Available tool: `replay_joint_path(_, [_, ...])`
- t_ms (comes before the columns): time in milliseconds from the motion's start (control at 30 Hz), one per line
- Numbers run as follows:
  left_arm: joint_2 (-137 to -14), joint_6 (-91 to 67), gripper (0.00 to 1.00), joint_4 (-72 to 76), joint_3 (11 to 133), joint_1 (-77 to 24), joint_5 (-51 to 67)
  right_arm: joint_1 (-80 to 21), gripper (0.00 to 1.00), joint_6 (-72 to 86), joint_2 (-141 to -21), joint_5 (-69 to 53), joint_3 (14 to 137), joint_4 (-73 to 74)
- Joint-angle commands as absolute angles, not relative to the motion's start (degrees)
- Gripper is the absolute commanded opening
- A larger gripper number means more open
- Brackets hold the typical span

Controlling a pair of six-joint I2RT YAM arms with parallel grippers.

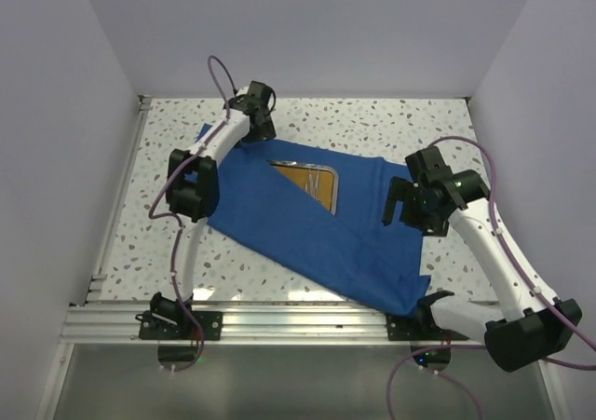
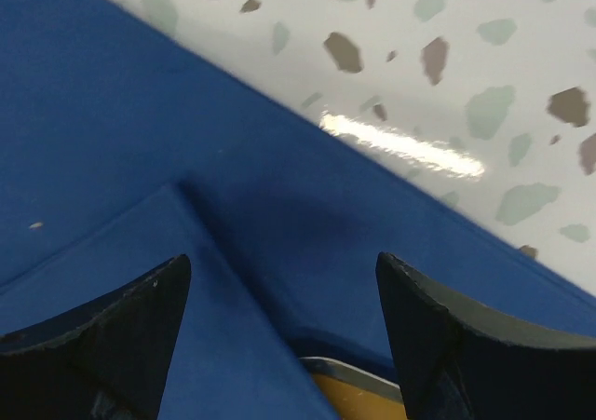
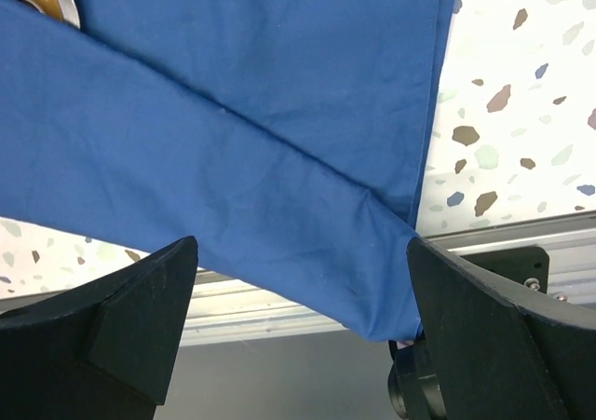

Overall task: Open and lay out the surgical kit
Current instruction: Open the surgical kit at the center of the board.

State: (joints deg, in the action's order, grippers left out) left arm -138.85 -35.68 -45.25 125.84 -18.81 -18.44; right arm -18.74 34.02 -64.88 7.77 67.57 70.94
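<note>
Overhead first. Blue cloth wrap [image 1: 317, 229] lies spread on the speckled desk [image 1: 391, 122], mostly flat, running from the far left to the near right. One corner there reaches the metal rail [image 1: 279, 319] along the desk's near edge. Steel tray [image 1: 310, 180] sits on the cloth toward the far middle, orange-brown floor showing, with its near-left part under a fold of cloth. Thin silver instruments [image 1: 321, 187] lie in the tray; too small to tell which kinds. Left tool [image 1: 259, 113] is low over the far left corner of the cloth, just left of the tray. Right tool [image 1: 400, 208] hangs over the right edge of the cloth, well apart from the tray.

Left wrist view. Both dark fingers [image 2: 121, 336] stand apart with nothing between them, so the left tool is open and empty. Cloth is directly beneath, a fold edge running between the fingers. A sliver of tray rim and orange floor shows at the bottom, between the fingers. Bare desk lies beyond the cloth's edge.

Right wrist view. Fingers [image 3: 121, 318] are spread wide and grip nothing: the right tool is open. Cloth fills most of the frame, with a folded band crossing on the diagonal. Its corner droops over the rail. A bit of the tray shows at the top left corner.
</note>
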Motion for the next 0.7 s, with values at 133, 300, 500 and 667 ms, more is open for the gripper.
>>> replay_joint_path(133, [-132.80, -37.97, 0.85, -54.48, 127.62, -21.62, -30.41, -18.72, 0.99, 34.89, -68.11, 7.74, 66.89, 66.80])
replay_joint_path(300, [-133.94, -38.32, 0.85, -52.65, 122.96, -21.62, -28.39, -18.72, 0.99, 33.31, -71.01, 7.29, 68.20, 65.39])
replay_joint_path(500, [-136.84, -39.73, 0.81, -52.47, 122.17, -21.62, -26.63, -18.72, 0.99, 30.33, -73.04, 8.35, 70.40, 65.92])
replay_joint_path(667, [-137.28, -40.52, 0.75, -51.77, 120.85, -21.62, -26.19, -18.72, 0.99, 29.62, -73.04, 8.53, 70.14, 65.66])
